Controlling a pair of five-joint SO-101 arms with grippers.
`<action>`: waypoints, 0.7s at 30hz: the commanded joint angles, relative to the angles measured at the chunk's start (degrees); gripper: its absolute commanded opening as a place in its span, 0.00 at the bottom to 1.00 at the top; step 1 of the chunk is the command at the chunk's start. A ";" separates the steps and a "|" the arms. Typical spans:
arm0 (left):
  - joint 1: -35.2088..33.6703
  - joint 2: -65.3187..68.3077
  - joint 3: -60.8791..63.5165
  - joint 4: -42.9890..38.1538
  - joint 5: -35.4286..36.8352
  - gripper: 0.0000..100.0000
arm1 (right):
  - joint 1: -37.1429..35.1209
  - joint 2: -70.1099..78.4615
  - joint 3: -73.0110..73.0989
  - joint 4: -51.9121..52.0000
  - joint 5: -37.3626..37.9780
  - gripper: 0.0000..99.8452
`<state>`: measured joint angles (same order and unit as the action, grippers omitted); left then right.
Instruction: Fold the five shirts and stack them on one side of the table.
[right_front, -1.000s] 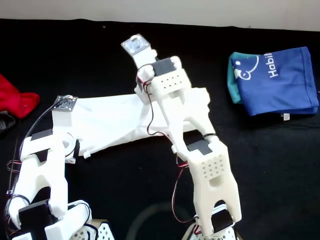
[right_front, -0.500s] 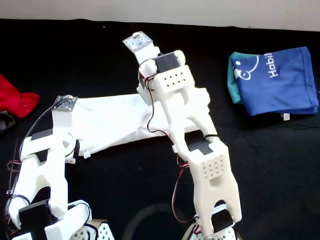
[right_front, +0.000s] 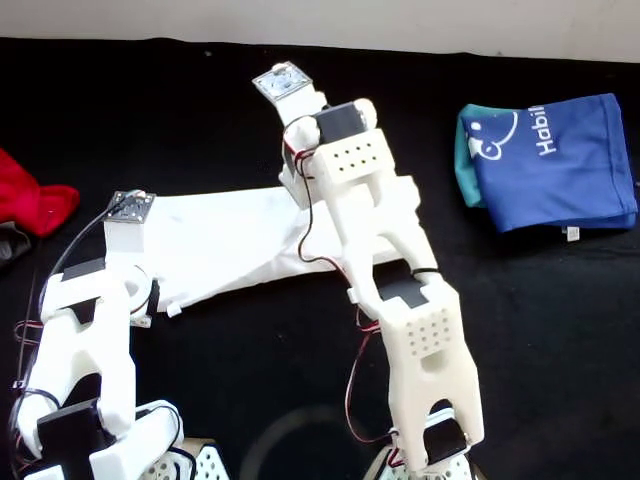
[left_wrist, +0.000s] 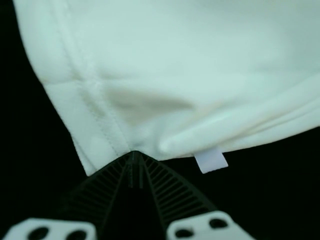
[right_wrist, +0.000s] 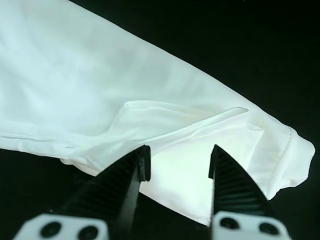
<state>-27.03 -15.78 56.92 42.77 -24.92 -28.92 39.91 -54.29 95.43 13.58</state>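
My left claw (left_wrist: 134, 156) seems clenched on the shirt (left_wrist: 175, 75) hem, anchoring it; right claw (right_wrist: 179, 156) hangs released over it, ready to grab.

Table (right_front: 150, 110) plain black; white shirt (right_front: 230, 245) plain, w/ white tag (left_wrist: 211, 161); blue shirt (right_front: 560, 160) w/ white print; teal cloth (right_front: 465, 170) plain; red shirt (right_front: 35, 200) at table's left edge; arms (right_front: 425, 340) white, servos (right_front: 335, 122) black, wires (right_front: 305, 215) red + black; left gripper (left_wrist: 134, 156) & right gripper (right_wrist: 177, 160) black, ribbed.

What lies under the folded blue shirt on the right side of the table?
The edge of a teal garment sticks out from beneath the blue shirt. The rest of it is covered, so whether more layers lie below cannot be seen.
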 joint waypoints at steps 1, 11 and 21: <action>-0.48 -0.04 0.22 -1.41 -0.35 0.01 | 0.92 -0.48 -5.14 2.07 -0.18 0.00; -0.48 -0.04 0.22 -1.41 -0.35 0.01 | 4.18 0.04 -12.70 4.62 -0.18 0.02; -0.48 -0.04 0.22 -1.41 -0.35 0.01 | -2.24 -0.04 5.93 2.33 -0.18 0.01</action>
<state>-27.03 -15.78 56.92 42.77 -24.92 -28.13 40.44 -51.12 99.82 13.58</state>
